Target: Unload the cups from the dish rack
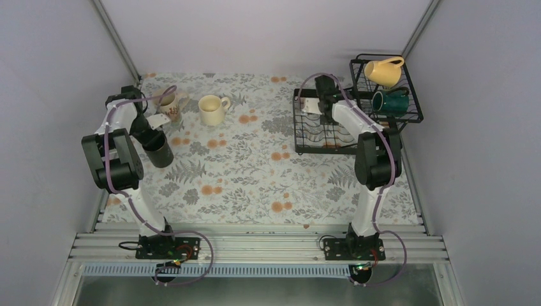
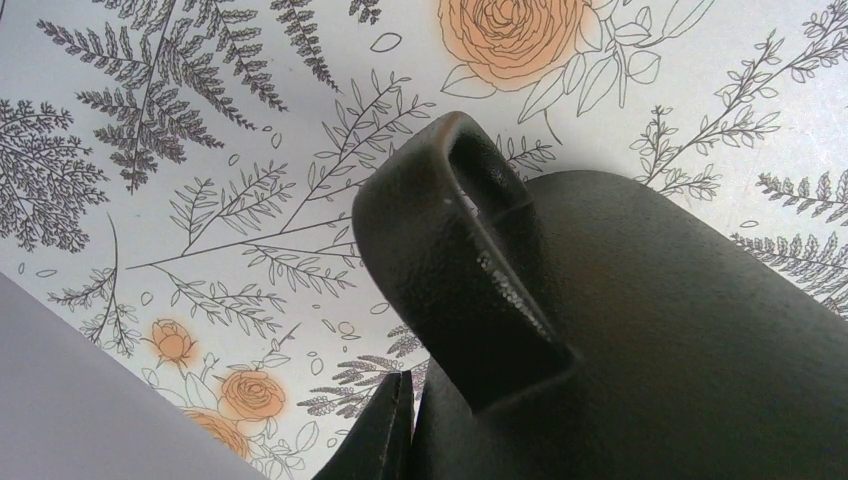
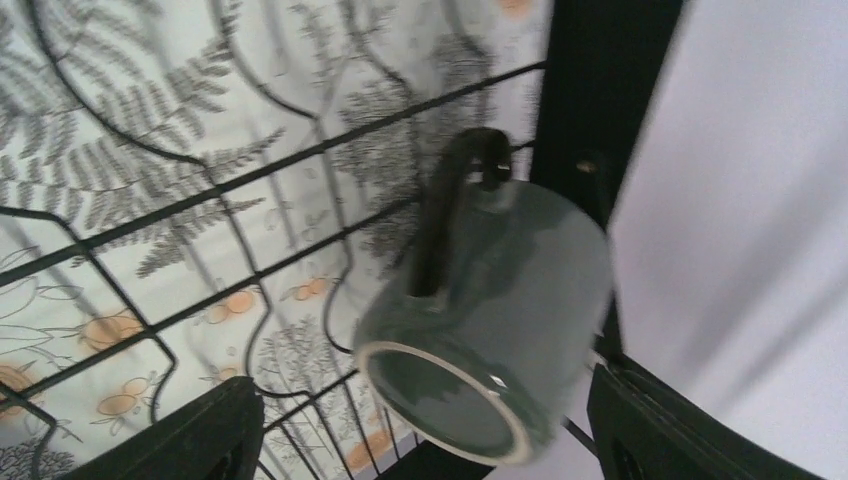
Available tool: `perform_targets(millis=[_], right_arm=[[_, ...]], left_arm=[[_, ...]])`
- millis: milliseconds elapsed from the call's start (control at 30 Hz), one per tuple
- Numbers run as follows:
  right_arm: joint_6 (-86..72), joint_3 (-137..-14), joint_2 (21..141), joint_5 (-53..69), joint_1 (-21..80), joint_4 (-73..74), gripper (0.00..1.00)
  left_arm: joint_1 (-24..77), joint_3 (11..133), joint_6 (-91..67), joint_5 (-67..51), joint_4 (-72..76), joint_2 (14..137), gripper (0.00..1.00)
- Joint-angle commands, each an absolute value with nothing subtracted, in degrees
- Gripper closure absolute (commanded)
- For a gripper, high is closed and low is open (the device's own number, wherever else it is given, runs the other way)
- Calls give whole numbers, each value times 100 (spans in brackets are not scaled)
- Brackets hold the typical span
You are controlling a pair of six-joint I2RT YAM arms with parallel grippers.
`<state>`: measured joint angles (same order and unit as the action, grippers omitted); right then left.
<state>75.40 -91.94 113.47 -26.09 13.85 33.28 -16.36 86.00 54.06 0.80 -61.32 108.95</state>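
Observation:
My left gripper [image 1: 152,131] is shut on the black mug [image 1: 159,150] low over the table's left side. In the left wrist view the black mug [image 2: 640,340] fills the lower right of the frame with its handle [image 2: 450,250] up, and one finger [image 2: 385,435] presses on its wall. Two cream mugs [image 1: 171,106] [image 1: 213,109] stand on the table behind it. My right gripper [image 1: 322,92] hangs over the black wire dish rack [image 1: 306,148]. It is open [image 3: 430,430], with its fingers either side of a dark grey-green mug [image 3: 500,300] lying on its side. A yellow mug [image 1: 385,70] and a dark teal mug [image 1: 390,102] lie in the raised basket.
The floral tablecloth [image 1: 255,172] covers the table. Grey walls close in on the left, back and right. The rack's raised tier [image 1: 415,118] stands against the right wall. An aluminium rail [image 1: 255,245] with both arm bases runs along the near edge.

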Motion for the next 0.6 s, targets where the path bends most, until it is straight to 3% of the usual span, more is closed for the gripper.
perform_targets(millis=[0, 133, 567], right_arm=[[8120, -8666, 11391, -2933, 1415, 2494, 19], [8165, -8581, 11595, -3046, 1411, 2122, 30], [8426, -8652, 12347, -3122, 1407, 1001, 39]], left_arm=[[-1702, 8559, 5481, 268, -6102, 10878, 98], [-1714, 8615, 5452, 297, -6106, 10957, 98], [-1712, 8956, 5297, 363, -6290, 11260, 98]])
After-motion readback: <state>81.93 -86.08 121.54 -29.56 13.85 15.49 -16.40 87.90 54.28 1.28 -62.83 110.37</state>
